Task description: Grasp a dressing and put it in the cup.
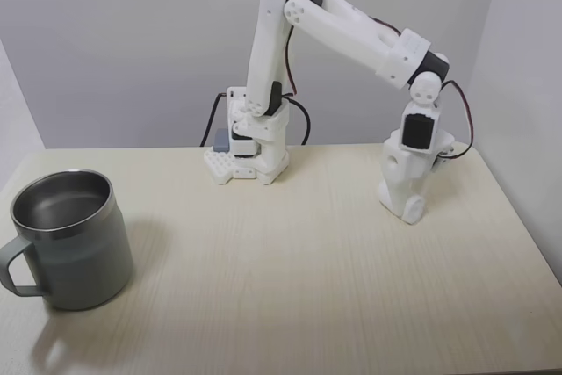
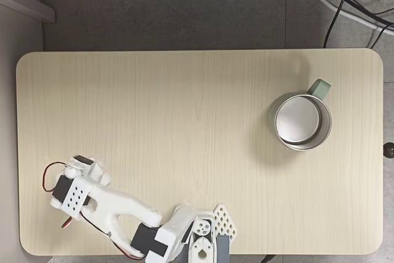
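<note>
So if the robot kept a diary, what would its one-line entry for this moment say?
arm: lowered at table corner | gripper: down at table, jaw state unclear | dressing: not seen | cup: upright, looks empty, far side of table from gripper | transfer: not done

Cup (image 1: 72, 239) at table's (image 1: 290, 278) front left in a fixed view. Gripper (image 1: 409, 210) down at back right, well apart.

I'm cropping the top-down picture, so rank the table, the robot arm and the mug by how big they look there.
1. Pale wooden table
2. White plastic robot arm, partly cut off at the bottom edge
3. Grey-green steel mug
</note>
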### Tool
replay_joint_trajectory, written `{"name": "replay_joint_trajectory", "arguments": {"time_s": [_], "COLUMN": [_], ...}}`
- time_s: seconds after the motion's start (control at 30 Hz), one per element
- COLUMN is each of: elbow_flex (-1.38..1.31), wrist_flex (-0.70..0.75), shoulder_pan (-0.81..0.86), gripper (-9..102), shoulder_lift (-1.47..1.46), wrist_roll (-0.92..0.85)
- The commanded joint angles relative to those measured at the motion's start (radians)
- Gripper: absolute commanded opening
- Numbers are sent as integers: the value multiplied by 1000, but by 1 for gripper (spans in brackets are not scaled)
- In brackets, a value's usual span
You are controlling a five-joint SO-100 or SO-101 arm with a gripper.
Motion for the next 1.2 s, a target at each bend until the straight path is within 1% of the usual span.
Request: {"name": "replay_joint_trajectory", "arguments": {"time_s": [0.0,0.1,0.2,0.3,0.37,0.5,0.63,0.77,0.9,1.0,1.17], "elbow_flex": [89,163,281,385,454,575,646,647,695,749,718], "wrist_flex": [92,199,319,408,457,534,575,568,549,540,511], "shoulder_pan": [-35,-66,-60,15,104,373,730,1121,1457,1644,1804], "gripper": [0,0,0,0,0,0,0,0,0,0,0], "shoulder_lift": [-172,-334,-451,-526,-552,-597,-655,-696,-627,-523,-410], "wrist_roll": [54,135,225,298,350,474,598,680,750,741,652]}}
